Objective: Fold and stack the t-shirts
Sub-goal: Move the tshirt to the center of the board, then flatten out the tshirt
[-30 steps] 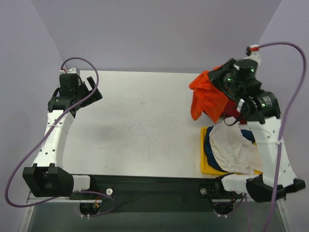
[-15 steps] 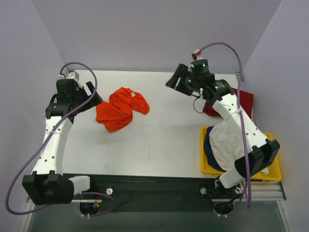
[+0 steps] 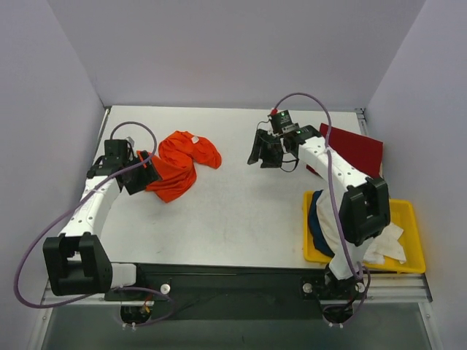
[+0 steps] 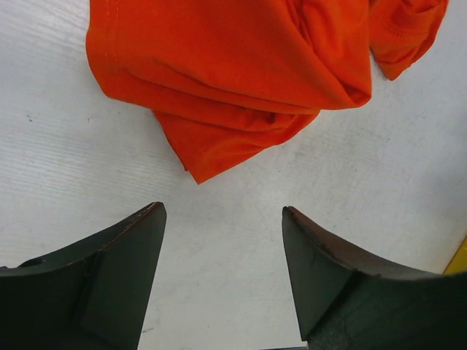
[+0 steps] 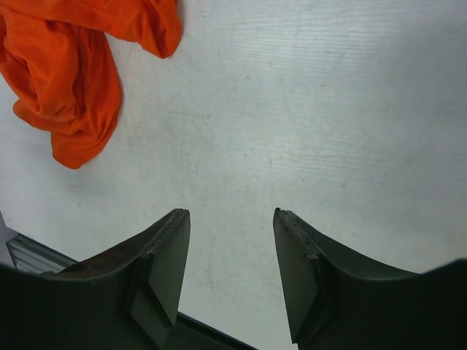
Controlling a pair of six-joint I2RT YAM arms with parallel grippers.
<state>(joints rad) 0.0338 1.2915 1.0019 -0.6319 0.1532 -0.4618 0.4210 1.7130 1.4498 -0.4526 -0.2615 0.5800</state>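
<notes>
Orange t-shirt lies crumpled on the table left of centre, left gripper just at its left edge with jaws apart and empty, right gripper well right of it, jaws parted over bare table, dark red t-shirt far right, yellow bin near right.

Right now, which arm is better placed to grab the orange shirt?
Likely left: the left gripper sits open right beside the orange shirt, while the right gripper hangs empty farther off.
</notes>
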